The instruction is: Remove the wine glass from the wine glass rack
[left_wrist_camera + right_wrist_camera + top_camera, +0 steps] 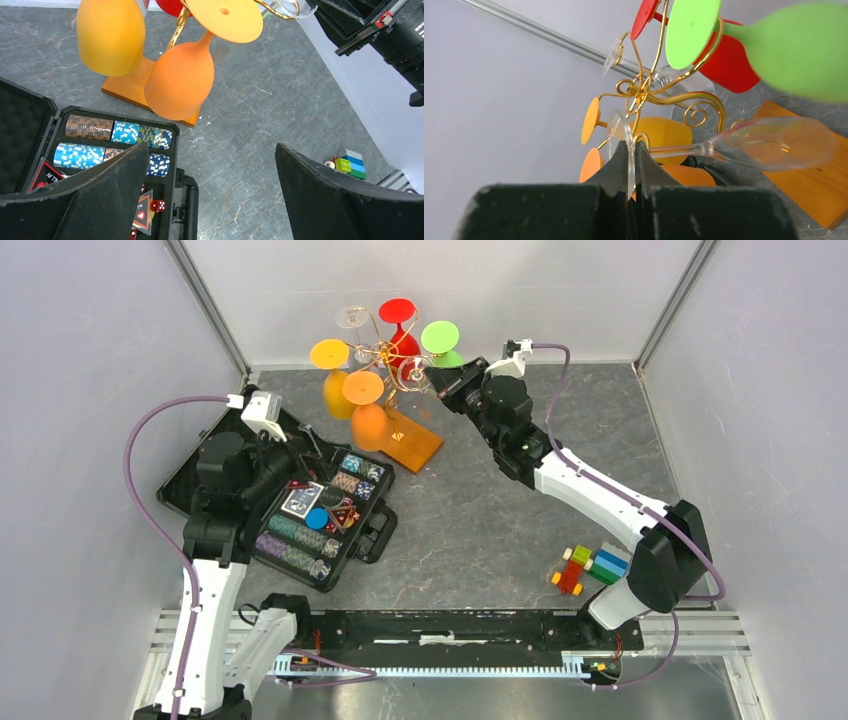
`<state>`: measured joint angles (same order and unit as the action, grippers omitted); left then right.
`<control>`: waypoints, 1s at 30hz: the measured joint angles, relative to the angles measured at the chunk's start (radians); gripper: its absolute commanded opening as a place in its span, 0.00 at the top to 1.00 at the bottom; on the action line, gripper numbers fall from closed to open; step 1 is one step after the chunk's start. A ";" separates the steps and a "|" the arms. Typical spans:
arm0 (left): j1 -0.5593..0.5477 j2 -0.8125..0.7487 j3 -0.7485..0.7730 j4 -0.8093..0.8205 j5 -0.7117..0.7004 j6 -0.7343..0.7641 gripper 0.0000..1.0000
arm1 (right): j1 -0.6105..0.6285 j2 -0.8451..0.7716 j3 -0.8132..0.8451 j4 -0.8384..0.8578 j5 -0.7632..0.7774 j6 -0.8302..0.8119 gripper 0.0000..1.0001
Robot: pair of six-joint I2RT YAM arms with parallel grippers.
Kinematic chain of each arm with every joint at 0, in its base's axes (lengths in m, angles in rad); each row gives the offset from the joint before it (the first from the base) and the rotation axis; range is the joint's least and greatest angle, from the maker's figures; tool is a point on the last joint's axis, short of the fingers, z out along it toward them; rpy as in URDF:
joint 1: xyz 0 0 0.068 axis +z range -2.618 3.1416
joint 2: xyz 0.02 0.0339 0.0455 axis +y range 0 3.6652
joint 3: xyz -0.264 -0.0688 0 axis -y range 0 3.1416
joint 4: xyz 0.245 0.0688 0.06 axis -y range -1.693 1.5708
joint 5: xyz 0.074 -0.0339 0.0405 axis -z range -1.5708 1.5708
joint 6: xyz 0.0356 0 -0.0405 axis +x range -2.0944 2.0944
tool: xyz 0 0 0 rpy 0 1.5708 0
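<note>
The wine glass rack (385, 365) is a gold wire tree on an orange-brown wooden base (415, 440) at the back of the table. Yellow, orange, red and green glasses and a clear one hang on it. My right gripper (437, 378) is shut on the round foot (621, 132) of a clear wine glass (784, 142). The glass hangs bowl down, its foot close beside a gold scroll arm (696, 112). I cannot tell whether they touch. My left gripper (300, 455) is open and empty above the chip case, with the orange glass (180, 80) ahead of it.
An open black case of poker chips (300, 510) lies at the left under my left arm. Coloured toy bricks (590, 568) sit at the right front. Grey walls close in the table on three sides, and a metal rail (450, 630) runs along the front.
</note>
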<state>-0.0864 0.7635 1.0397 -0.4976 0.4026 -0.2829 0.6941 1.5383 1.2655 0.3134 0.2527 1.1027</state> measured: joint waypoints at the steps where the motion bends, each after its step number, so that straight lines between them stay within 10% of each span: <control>1: 0.000 0.000 0.000 0.000 0.000 0.000 0.00 | 0.000 0.000 0.009 -0.004 0.003 -0.008 1.00; 30: 0.000 -0.008 -0.013 0.006 -0.027 0.000 0.00 | 0.074 0.000 0.029 -0.034 0.023 -0.010 1.00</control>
<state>-0.0864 0.7551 1.0271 -0.4919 0.3752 -0.2829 0.7685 1.5387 1.2945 0.2798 0.2756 1.0924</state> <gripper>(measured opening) 0.993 0.025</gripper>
